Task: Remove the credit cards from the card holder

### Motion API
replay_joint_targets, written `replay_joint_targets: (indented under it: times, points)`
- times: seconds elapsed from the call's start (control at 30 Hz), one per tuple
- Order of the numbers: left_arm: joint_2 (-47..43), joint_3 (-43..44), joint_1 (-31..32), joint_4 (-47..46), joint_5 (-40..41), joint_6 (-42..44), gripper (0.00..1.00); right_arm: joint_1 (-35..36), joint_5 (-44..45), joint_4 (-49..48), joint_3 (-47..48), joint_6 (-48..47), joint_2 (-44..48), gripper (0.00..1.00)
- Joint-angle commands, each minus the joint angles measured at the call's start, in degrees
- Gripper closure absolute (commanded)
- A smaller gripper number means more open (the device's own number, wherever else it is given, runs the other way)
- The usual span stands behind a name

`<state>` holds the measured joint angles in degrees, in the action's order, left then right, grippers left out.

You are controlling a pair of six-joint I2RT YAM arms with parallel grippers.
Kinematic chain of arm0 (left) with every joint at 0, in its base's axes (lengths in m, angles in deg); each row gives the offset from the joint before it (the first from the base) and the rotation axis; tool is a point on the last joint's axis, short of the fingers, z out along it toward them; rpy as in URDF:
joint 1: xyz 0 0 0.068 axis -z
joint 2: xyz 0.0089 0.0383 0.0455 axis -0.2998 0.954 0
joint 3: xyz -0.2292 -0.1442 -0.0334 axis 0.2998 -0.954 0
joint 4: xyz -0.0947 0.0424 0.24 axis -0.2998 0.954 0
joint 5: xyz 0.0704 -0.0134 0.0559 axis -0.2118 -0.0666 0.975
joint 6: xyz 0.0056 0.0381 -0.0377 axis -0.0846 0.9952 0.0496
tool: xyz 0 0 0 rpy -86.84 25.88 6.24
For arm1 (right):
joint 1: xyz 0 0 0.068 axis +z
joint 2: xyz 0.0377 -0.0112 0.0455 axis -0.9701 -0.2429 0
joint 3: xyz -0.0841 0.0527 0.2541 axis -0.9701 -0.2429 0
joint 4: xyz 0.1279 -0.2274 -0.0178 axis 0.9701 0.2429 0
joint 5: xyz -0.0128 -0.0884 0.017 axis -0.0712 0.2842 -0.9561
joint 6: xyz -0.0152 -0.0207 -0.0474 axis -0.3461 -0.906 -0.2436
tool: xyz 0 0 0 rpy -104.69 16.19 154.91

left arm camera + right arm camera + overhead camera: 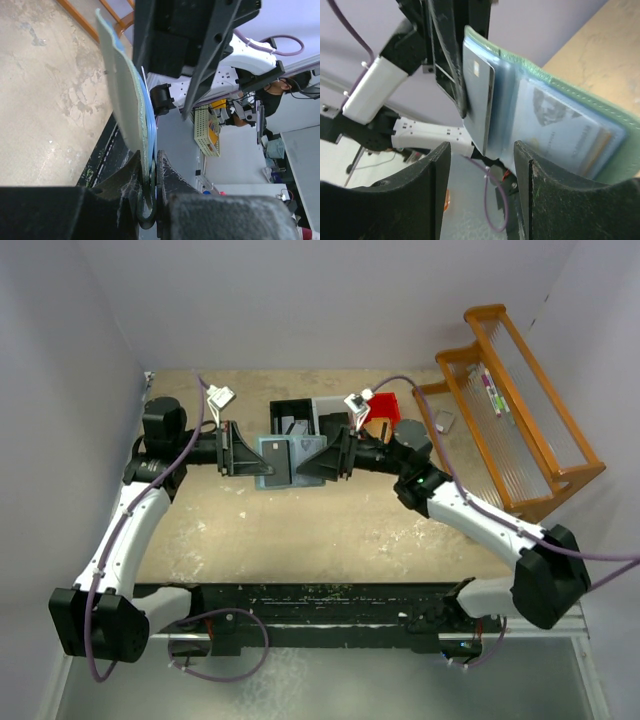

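Currently the holder (122, 95) hangs in the air between the two arms, above the tabletop (300, 530) and just in front of the black bin (292, 416). The left gripper (149, 172) is clamped nearly closed on one edge of the holder, so the open panels stand out sideways toward the other arm. The right gripper (481, 150) is partly open and has hold of nothing; its fingers (427, 195) stand either side of a grey card (479, 105) that sticks partly out of a slot, with no contact that I can see. A second card (560, 132) sits deep in a clear pocket beside it. The likeliest trouble, as I judge it, is in the closing. If the right gripper comes in too far, it may pinch the pocket or the panel together with the card, and the pull would then drag the whole holder. The left gripper bites only a narrow strip of edge, so such a pull could swing the holder or strip it free. A shallow pinch on the slick card could also slip and let it fall to the tabletop or into the bin.
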<state>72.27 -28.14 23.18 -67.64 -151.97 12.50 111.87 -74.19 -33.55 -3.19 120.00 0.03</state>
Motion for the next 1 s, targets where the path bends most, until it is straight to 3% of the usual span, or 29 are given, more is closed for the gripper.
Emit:
replay_joint_targets:
  times: [0.0, 0.3, 0.43, 0.73, 0.97]
  points:
    - [0.86, 3.48, -0.29, -1.70, -4.50, 1.11, 1.00, 2.19, -7.30, -6.61, 5.43, 2.06, -2.70, 0.44]
    - [0.68, 3.79, -0.29, -1.17, -5.28, 1.32, 1.00, 2.50, -9.21, -9.94, 6.49, 3.70, -5.68, 0.49]
    - [0.83, 3.74, -0.29, -0.52, -5.28, 1.78, 1.00, 2.70, -10.51, -13.93, 6.34, 6.13, -6.81, 0.55]
    - [0.25, 3.69, -0.29, -1.24, -5.70, 1.20, 1.00, 3.03, -10.66, -27.03, 4.91, 15.32, -11.06, 0.56]
    - [-0.46, 3.64, -0.29, -2.69, -6.41, -0.46, 1.00, 3.21, -9.96, -34.66, 1.56, 20.21, -14.35, 0.74]
